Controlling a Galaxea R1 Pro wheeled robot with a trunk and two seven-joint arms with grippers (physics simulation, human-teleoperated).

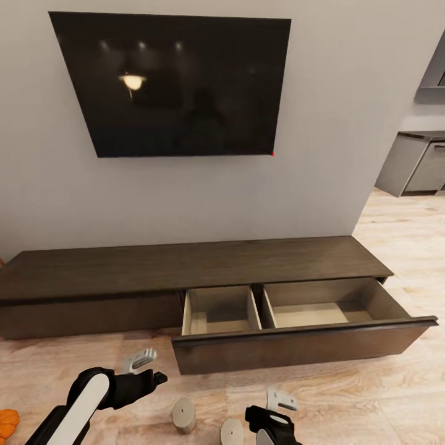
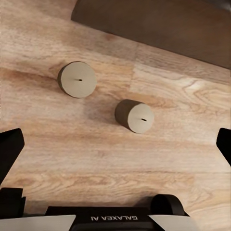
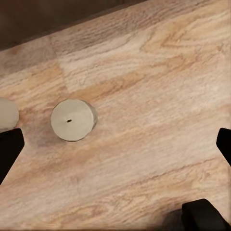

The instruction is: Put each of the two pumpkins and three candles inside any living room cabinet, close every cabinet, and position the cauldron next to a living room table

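"GALAXEA AI" is printed in light letters, upside down, on the black housing seen in the left wrist view; no other writing is legible.

Cabinet [image 1: 185, 272]: long, low, dark brown wood grain, flat handleless fronts, set against a plain grey wall under a black glossy TV [image 1: 179, 83]. 1 wide drawer [image 1: 296, 346] on its right half is pulled out; 2 pale beige compartments are exposed, split by a divider, both bare inside. The left drawer front is seen flush.

Floor [image 1: 371, 395]: light wood planks with visible grain.

2 candles are seen on the floor in front of the open drawer, between the 2 arms: the left candle [image 1: 183, 415] and the right candle [image 1: 232, 431]. Both are short grey-beige cylinders with flat tops and a small dark wick mark at centre. They sit near each other, not touching. In the left wrist view both are seen [image 2: 77, 79] [image 2: 135, 116]; in the right wrist view 1 is seen whole [image 3: 73, 120], the other cut by the frame edge.

1 pumpkin [image 1: 7, 425], orange and ribbed, is partly seen at the frame edge on the floor, left of the left arm.

Left gripper [image 1: 147, 366]: released, black fingers spread wide, nothing held, above the floor. Right gripper [image 1: 272, 408]: likewise released, fingers apart, empty, just right of the candles.
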